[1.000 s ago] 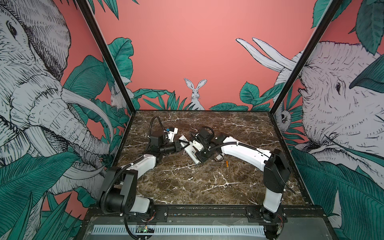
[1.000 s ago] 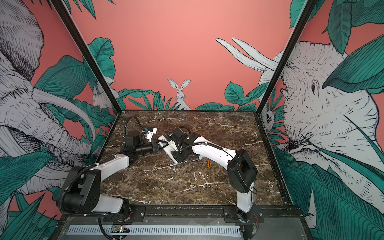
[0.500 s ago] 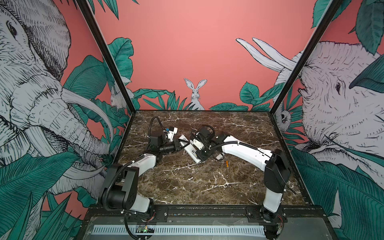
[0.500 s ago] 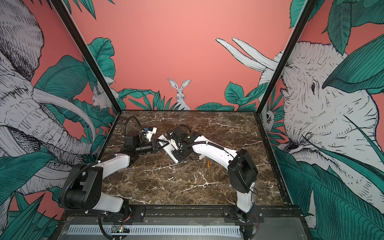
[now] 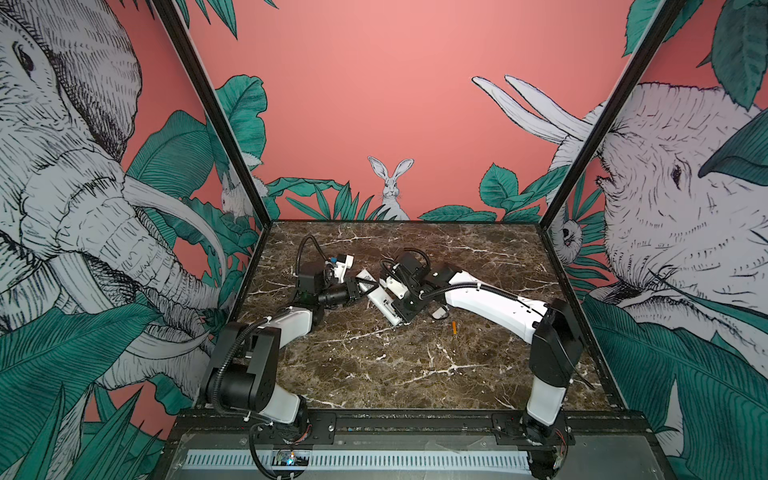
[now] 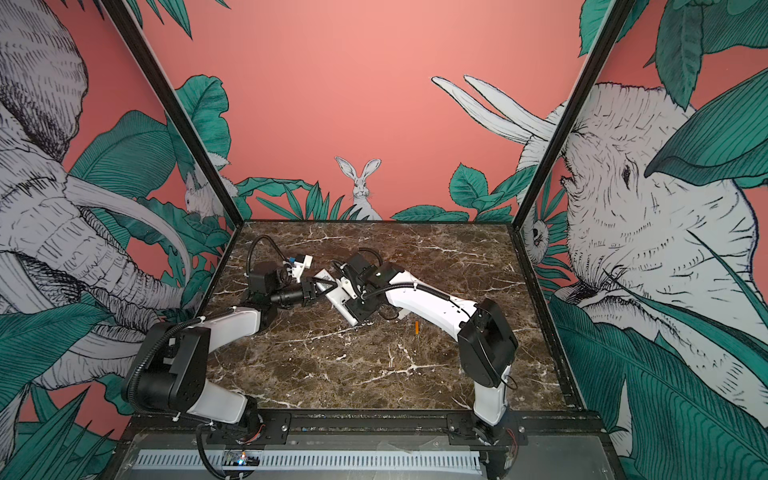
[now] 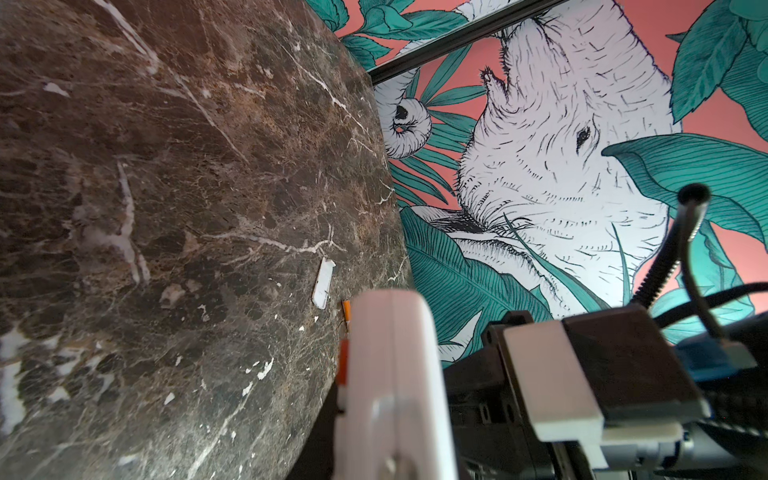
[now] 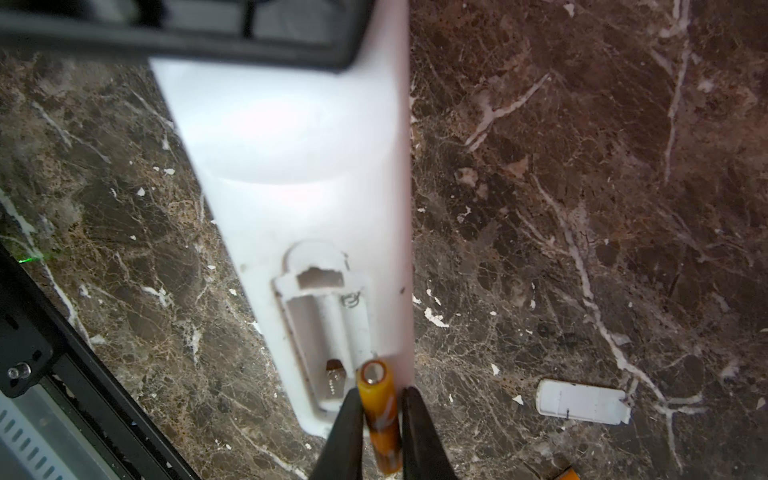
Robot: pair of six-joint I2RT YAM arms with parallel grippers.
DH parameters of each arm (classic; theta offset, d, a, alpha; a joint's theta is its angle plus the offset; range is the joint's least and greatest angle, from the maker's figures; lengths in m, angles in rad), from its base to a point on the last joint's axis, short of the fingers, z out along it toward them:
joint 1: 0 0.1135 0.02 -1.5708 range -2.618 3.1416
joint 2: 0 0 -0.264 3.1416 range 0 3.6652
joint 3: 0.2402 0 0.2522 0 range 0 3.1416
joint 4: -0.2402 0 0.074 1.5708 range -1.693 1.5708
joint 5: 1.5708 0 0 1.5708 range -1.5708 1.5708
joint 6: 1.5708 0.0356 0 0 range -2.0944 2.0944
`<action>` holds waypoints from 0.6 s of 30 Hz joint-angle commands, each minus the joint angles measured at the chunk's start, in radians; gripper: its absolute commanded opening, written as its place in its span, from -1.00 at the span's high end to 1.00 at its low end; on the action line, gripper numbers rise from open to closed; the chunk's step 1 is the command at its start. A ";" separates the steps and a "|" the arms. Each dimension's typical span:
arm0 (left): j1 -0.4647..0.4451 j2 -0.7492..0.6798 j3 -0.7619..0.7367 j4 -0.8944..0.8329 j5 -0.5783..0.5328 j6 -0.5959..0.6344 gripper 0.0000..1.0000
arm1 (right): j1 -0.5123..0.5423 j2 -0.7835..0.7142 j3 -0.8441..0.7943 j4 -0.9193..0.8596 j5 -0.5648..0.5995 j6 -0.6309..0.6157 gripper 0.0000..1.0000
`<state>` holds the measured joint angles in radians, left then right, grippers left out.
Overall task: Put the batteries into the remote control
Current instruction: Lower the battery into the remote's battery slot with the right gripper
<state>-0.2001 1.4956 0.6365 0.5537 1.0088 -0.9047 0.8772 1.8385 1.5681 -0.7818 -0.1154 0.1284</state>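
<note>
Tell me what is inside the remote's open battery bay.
Both slots look empty: a spring at one end, a metal contact at the other. The battery in the right pincer hides one slot's end.

Entry: enclosed robot test cell, lab type, which I run remotely.

Evidence I log, in both top views:
- Two white-and-black arms, left arm (image 5: 286,324) and right arm (image 5: 486,301), mounted on a black rail (image 5: 415,424) along the lower edge.
- Slotted white cable duct (image 5: 415,459) beneath it.
- Brown marble-pattern tabletop (image 5: 374,365) at centre.
- Black frame post (image 5: 217,124) at upper left, its twin at upper right.
- Printed panels on three sides: elephant mural (image 5: 75,208) left and right, rabbit (image 5: 390,187) on the pink back wall.
</note>
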 commanded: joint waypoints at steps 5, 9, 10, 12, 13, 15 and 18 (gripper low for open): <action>0.006 -0.020 -0.008 0.086 0.056 -0.046 0.55 | 0.008 -0.022 0.003 -0.007 0.020 -0.023 0.74; 0.006 -0.017 -0.012 0.089 0.051 -0.049 0.55 | 0.017 -0.032 0.009 0.018 0.007 -0.030 0.77; 0.007 -0.017 -0.012 0.089 0.051 -0.049 0.55 | 0.019 -0.028 0.015 0.018 0.002 -0.033 0.77; 0.007 -0.013 -0.011 0.092 0.051 -0.049 0.55 | 0.021 -0.021 0.028 0.018 0.001 -0.035 0.77; 0.007 -0.011 -0.010 0.090 0.050 -0.049 0.55 | 0.023 -0.019 0.033 0.019 0.001 -0.036 0.78; 0.008 -0.008 -0.014 0.093 0.050 -0.050 0.55 | 0.026 -0.012 0.045 0.022 -0.001 -0.036 0.78; 0.012 -0.006 -0.019 0.094 0.046 -0.049 0.55 | 0.030 -0.003 0.060 0.023 -0.008 -0.039 0.79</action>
<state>-0.1932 1.4960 0.6308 0.5858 1.0183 -0.9287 0.8913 1.8343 1.5929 -0.7750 -0.1101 0.1005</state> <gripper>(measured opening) 0.229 0.110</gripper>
